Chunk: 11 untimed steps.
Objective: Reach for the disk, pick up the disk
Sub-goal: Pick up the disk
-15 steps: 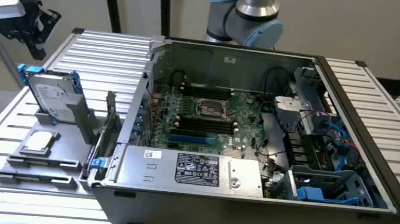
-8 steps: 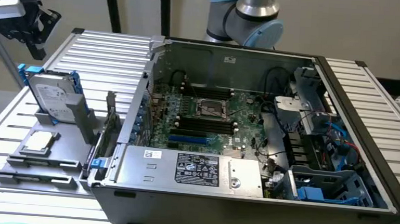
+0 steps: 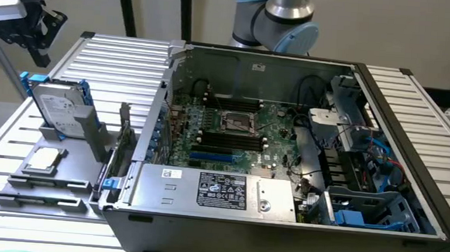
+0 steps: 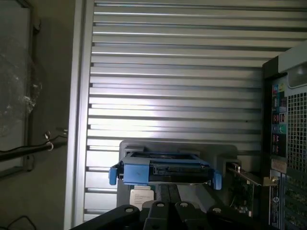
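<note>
Hand (image 3: 36, 47), upper left of frame, hangs apart above the upright disk (image 3: 57, 105) in its holder (image 3: 91, 132); opening cannot be told; disk not yet grasped.

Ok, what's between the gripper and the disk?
Nothing. In the exterior view the gripper hangs above the upright disk, with bare air between them.

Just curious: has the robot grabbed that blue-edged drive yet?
No, the gripper hangs above the disk, which stands upright in its grey holder.
</note>
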{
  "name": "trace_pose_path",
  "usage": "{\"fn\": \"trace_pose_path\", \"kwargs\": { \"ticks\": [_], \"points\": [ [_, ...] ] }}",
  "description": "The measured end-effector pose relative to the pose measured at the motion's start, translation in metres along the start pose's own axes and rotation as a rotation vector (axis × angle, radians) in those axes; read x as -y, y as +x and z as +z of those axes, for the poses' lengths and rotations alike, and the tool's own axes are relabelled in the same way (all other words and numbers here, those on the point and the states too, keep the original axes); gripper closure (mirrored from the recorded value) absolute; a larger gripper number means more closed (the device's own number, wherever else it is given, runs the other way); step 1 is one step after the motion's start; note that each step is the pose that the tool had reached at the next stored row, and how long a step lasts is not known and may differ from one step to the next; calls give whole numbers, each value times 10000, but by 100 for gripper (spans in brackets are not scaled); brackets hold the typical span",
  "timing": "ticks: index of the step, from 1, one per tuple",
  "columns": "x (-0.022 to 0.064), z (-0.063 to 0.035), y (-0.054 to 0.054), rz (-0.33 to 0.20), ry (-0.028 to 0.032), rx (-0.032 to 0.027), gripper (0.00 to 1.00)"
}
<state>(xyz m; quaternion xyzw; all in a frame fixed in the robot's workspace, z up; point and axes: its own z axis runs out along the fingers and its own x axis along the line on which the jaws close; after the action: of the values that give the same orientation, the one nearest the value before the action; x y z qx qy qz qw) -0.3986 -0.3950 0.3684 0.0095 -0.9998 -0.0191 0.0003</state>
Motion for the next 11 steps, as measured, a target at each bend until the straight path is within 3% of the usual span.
{"fn": "trace_pose_path", "kwargs": {
  "ticks": [7,11],
  "points": [
    [-46,7,262,-1,2,22,89],
    [-55,7,280,-2,4,23,89]
  ]
}}
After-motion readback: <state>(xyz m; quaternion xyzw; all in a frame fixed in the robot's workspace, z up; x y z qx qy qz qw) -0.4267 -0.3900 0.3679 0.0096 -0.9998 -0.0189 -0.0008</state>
